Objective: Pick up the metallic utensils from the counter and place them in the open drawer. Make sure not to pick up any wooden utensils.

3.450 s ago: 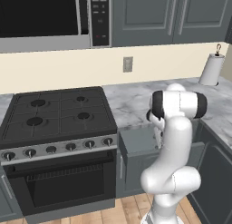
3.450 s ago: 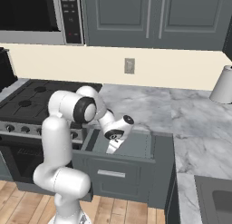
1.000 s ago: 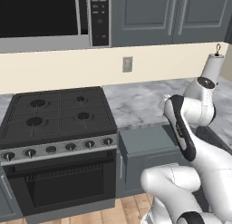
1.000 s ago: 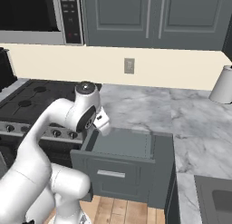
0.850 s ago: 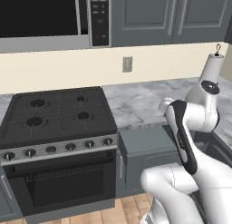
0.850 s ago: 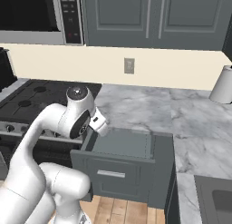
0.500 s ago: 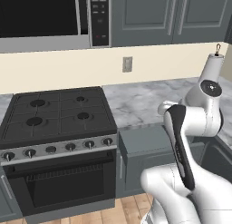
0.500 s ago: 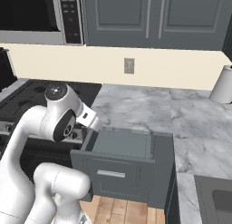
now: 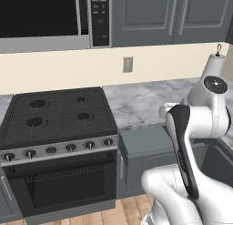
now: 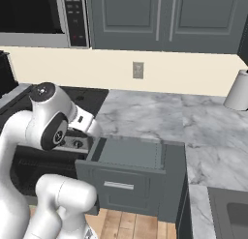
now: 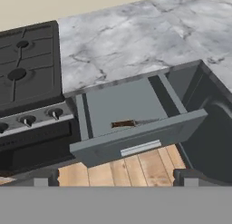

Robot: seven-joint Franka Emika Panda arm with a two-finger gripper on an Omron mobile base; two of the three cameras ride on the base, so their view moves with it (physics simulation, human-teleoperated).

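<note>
Slate-grey shallow open drawer (image 11: 131, 110) stands pulled out beside the black gas stove (image 11: 25, 66); we see one thin utensil with a dark brown handle and silver end (image 11: 128, 124) lying flat inside, near the drawer's front wall. Behind the drawer runs the grey-white veined marble counter (image 11: 127, 41). Both dark finger tips of the two-finger gripper (image 11: 114, 181) sit wide apart at the hand view's bottom corners, nothing between them, above the wooden floor (image 11: 136, 166)
</note>
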